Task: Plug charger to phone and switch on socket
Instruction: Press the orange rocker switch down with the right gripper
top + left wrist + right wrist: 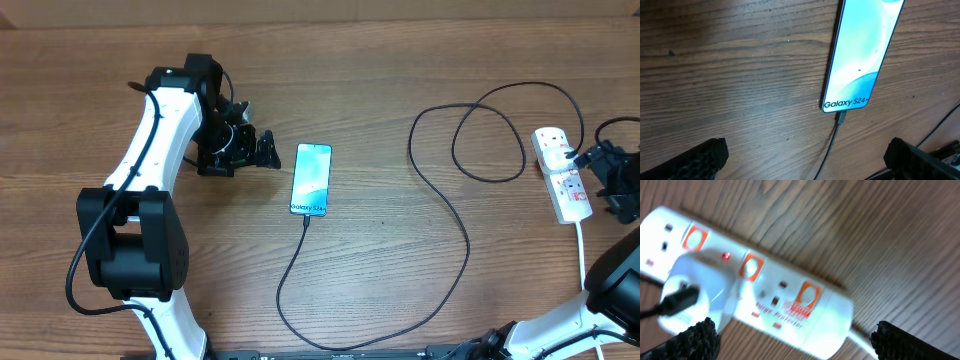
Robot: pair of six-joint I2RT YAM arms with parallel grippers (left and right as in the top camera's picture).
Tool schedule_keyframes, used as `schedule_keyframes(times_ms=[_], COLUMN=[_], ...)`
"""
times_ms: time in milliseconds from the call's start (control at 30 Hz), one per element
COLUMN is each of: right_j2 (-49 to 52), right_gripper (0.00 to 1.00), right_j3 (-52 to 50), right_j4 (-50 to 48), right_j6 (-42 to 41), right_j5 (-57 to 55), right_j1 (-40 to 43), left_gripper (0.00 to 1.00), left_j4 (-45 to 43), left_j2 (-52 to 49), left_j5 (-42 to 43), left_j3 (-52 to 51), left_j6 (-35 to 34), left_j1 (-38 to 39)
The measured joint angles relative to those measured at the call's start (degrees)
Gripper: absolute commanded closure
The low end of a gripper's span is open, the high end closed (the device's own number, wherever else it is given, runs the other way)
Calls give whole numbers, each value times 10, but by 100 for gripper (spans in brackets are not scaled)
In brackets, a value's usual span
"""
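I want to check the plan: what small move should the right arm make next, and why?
Probably lower the right tool onto the red switch beside the white plug on the power strip. The cable already sits in the phone, and the open tool hovers above the strip.

The wooden table [400,50] carries the phone [311,178] and looping charger [469,245]; the socket [563,180] lies well apart.

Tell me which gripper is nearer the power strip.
Right. The right gripper sits just beside the power strip; the left gripper is far off on the other side, next to the phone.
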State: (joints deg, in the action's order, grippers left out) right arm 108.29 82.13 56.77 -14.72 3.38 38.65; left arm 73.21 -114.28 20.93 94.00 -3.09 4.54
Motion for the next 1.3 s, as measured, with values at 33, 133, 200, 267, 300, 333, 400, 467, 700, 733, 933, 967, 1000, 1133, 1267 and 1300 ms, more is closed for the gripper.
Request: schedule_keyframes(times_ms=[33,133,200,267,300,333,400,467,700,733,933,967,1000,1133,1267,1300], right_j2=[0,0,0,0,0,0,0,0,0,0,0,0,0,0,0,0], right_gripper=[0,0,0,0,0,0,0,0,0,0,0,0,0,0,0,0], right_j3=[0,0,0,0,0,0,0,0,0,0,0,0,0,0,0,0], right_j4=[0,1,1,0,-2,-5,-8,-8,-8,-9,-8,-8,-9,-8,-8,-8], right_j6=[2,9,11,12,13,13,13,12,13,13,13,13,13,13,12,13], right_j5=[8,24,29,35,37,38,39,39,39,39,39,39,39,39,39,39], right_j1=[0,-4,-9,-12,-12,-12,-12,-12,-12,-12,-12,-12,-12,-12,-12,-12], left_gripper=[0,0,0,0,0,0,0,0,0,0,0,0,0,0,0,0], left_j4=[0,0,0,0,0,0,0,0,0,0,0,0,0,0,0,0], left_j2=[0,0,0,0,0,0,0,0,0,0,0,0,0,0,0,0], left_j5=[0,0,0,0,0,0,0,0,0,0,0,0,0,0,0,0], left_j3=[0,0,0,0,0,0,0,0,0,0,0,0,0,0,0,0], left_j6=[0,0,0,0,0,0,0,0,0,0,0,0,0,0,0,0], left_j1=[0,0,0,0,0,0,0,0,0,0,0,0,0,0,0,0])
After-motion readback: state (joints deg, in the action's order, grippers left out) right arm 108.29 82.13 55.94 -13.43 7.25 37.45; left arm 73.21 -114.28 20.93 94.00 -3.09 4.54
